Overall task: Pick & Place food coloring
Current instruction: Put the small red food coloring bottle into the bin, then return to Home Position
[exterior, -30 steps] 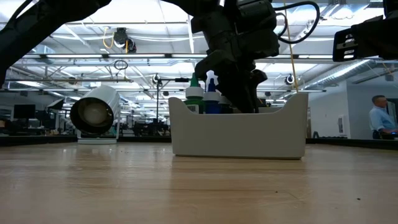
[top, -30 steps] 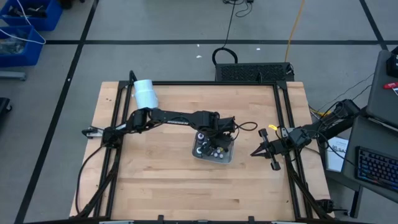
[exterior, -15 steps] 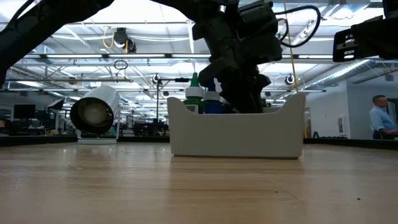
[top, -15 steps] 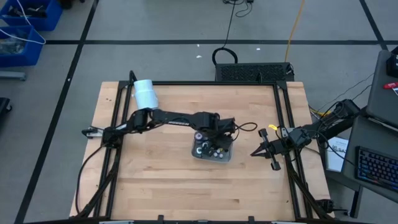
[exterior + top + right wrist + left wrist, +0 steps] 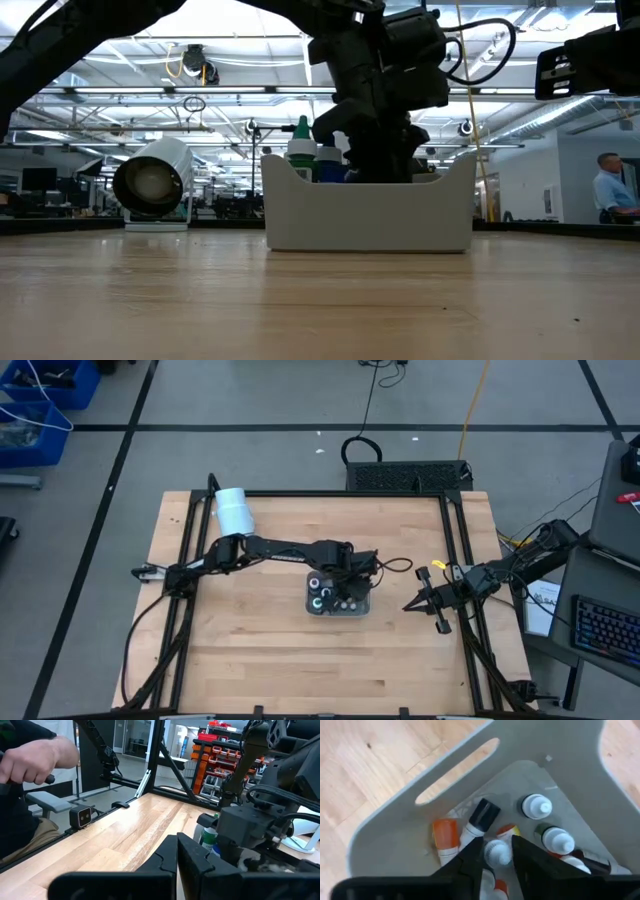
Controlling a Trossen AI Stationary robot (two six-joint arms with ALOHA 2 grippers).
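Observation:
The grey tray (image 5: 340, 614) stands mid-table with several small food coloring bottles (image 5: 322, 598) upright or lying inside. My left gripper (image 5: 497, 845) reaches down into the tray (image 5: 395, 835), open. Its fingers stand close on either side of one bottle's white cap (image 5: 498, 853). Around that cap are other white-capped bottles (image 5: 536, 806), an orange one (image 5: 445, 835) and a black-capped one (image 5: 484, 812). In the low view the gripper (image 5: 375, 165) dips behind the tray's wall (image 5: 365, 215), beside a green-tipped bottle (image 5: 300, 150). My right gripper (image 5: 408, 605) waits shut near the table's right edge. My left gripper comes from above, slanting down into the tray, with one finger (image 5: 470, 860) on each side of a bottle's white cap (image 5: 498, 853). I cannot tell whether the fingers touch the cap. The bottle stands among the others in the tray.
A large white cylinder (image 5: 234, 510) lies at the table's far left corner, its open end showing in the low view (image 5: 155, 182). Black frame rails (image 5: 455, 560) run along the table's sides. A person's hand (image 5: 35, 757) shows beyond the table in the right wrist view.
The tray, with its bottles, has slid a little toward the table's left edge and turned slightly, so it sits squarer to the table. My left gripper stays inside it.

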